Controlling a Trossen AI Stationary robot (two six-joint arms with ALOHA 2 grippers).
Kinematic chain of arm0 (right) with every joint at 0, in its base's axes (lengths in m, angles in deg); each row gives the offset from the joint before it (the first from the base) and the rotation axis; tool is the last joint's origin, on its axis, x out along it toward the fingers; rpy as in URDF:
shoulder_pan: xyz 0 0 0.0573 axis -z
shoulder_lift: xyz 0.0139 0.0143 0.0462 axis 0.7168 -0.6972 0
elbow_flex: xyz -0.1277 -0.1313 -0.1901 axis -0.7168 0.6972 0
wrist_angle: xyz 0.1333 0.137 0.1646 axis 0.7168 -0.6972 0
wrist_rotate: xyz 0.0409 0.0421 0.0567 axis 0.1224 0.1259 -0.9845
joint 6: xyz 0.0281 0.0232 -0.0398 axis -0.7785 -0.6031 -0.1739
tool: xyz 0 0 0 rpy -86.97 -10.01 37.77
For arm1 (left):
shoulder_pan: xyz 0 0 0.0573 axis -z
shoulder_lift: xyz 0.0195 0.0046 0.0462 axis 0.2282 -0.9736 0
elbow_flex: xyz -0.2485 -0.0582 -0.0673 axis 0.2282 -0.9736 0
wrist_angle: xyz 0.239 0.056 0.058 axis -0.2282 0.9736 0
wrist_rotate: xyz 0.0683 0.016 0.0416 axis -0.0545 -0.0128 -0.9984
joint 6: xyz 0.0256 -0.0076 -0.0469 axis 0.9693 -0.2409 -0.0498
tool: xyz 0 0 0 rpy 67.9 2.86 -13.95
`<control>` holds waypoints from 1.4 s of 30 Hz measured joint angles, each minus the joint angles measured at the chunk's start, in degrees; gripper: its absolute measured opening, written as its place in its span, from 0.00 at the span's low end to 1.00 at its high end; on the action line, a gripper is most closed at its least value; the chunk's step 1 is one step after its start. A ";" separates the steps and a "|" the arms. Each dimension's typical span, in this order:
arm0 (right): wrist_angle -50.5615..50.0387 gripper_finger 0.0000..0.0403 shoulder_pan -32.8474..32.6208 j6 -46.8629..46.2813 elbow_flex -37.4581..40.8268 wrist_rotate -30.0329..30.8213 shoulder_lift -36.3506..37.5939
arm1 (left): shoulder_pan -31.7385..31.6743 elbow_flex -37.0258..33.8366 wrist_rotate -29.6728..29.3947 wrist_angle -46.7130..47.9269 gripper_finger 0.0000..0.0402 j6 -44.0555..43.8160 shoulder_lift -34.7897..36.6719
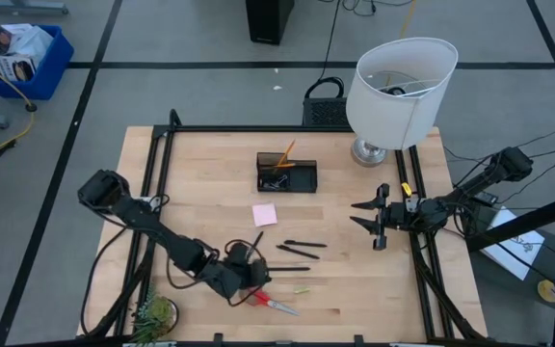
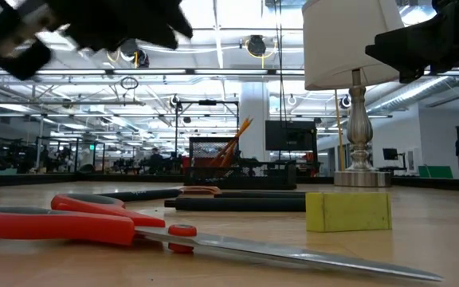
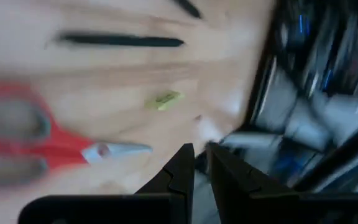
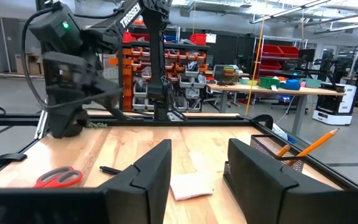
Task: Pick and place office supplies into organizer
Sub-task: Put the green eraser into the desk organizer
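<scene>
The black organizer (image 1: 287, 173) stands at the table's far middle with orange pencils (image 1: 286, 152) leaning in its cup. A pink sticky-note pad (image 1: 264, 214) lies flat in front of it. Thin black pens (image 1: 302, 244) lie to the pad's right. The red-handled scissors (image 1: 273, 304) lie flat near the front edge, beside a small yellow block (image 3: 163, 99). My left gripper (image 3: 201, 158) hovers above the scissors, its fingers almost together with nothing between them. My right gripper (image 4: 197, 168) waits open above the table's right side, pointing toward the middle.
A big white lamp (image 1: 398, 92) stands at the far right corner. A small green plant (image 1: 152, 313) sits at the near left corner. A black frame (image 1: 162, 145) runs along the table's edges. Bare wood lies between the pens and my right gripper.
</scene>
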 joint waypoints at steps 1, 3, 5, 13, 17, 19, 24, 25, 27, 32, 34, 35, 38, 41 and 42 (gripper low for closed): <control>0.00 0.38 0.02 -0.02 0.00 0.00 -0.02 | 0.03 0.03 -0.69 1.89 0.13 -6.37 0.02; -0.02 0.38 0.01 -0.01 0.02 0.00 0.00 | -0.06 -0.04 -0.73 6.77 0.13 -18.12 -0.10; -0.01 0.38 0.01 0.00 0.01 0.00 -0.02 | -0.34 -0.08 0.01 8.84 0.13 -25.30 -0.16; -0.02 0.38 0.02 -0.02 0.00 0.00 -0.02 | -1.45 -0.06 2.01 10.40 0.13 -37.08 -1.15; -0.04 0.38 0.01 -0.01 0.01 0.00 -0.02 | -1.21 0.07 1.38 9.02 0.13 -31.08 -0.92; -0.05 0.38 0.02 -0.02 0.02 0.00 0.00 | -1.19 0.02 1.15 9.57 0.13 -29.31 -0.99; -0.02 0.38 0.01 -0.02 0.00 0.01 -0.02 | -1.29 0.01 -1.18 7.61 0.13 -23.91 -1.03; -0.02 0.38 0.02 -0.01 0.01 0.00 0.00 | -1.29 0.01 -1.09 7.05 0.13 -21.63 -1.03; -0.02 0.38 0.00 -0.02 0.00 0.00 0.00 | -1.29 0.01 -0.27 5.70 0.13 -15.44 -1.03; -0.02 0.38 0.01 -0.01 0.01 0.00 0.00 | -1.29 0.01 3.75 6.18 0.13 12.95 -1.03; -0.04 0.38 0.01 -0.01 0.02 0.00 -0.02 | -1.14 0.01 3.98 5.96 0.13 23.76 -1.03; -0.04 0.38 0.02 -0.02 0.00 0.00 0.00 | -1.14 0.01 3.92 5.83 0.13 27.80 -1.03; -0.04 0.38 0.02 0.00 0.02 0.00 -0.02 | -1.28 -0.01 0.71 5.84 0.13 35.09 -1.03; -0.04 0.38 0.00 -0.01 0.01 0.00 -0.02 | -1.83 -0.01 -4.43 5.71 0.13 45.63 -1.03; -0.04 0.38 0.00 -0.01 0.01 0.00 -0.01 | -2.09 -0.01 -6.36 5.71 0.13 49.37 -1.03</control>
